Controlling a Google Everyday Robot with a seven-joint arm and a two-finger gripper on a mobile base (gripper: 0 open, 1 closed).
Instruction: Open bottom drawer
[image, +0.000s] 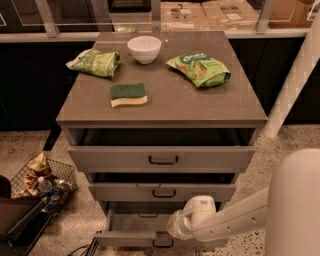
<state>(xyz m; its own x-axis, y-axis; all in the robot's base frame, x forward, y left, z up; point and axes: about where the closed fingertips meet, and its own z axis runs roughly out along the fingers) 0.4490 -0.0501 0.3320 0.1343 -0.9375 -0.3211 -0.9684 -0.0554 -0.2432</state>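
Note:
The grey cabinet has three drawers, all pulled out a little. The bottom drawer (125, 239) sticks out furthest, with its pale grey inside showing and its small black bar handle (162, 244) at the front edge. My gripper (169, 234) is at the end of the white arm (235, 220) that comes in from the lower right. It sits right at the top of the bottom drawer's front, just above the handle. The wrist hides how it meets the drawer.
The cabinet top (165, 100) holds a white bowl (144, 48), two green snack bags (95, 62) (200, 69) and a green-and-yellow sponge (128, 94). A wire basket of clutter (42, 180) and a dark bin (20, 225) stand on the floor at left. A white post (295, 85) is at right.

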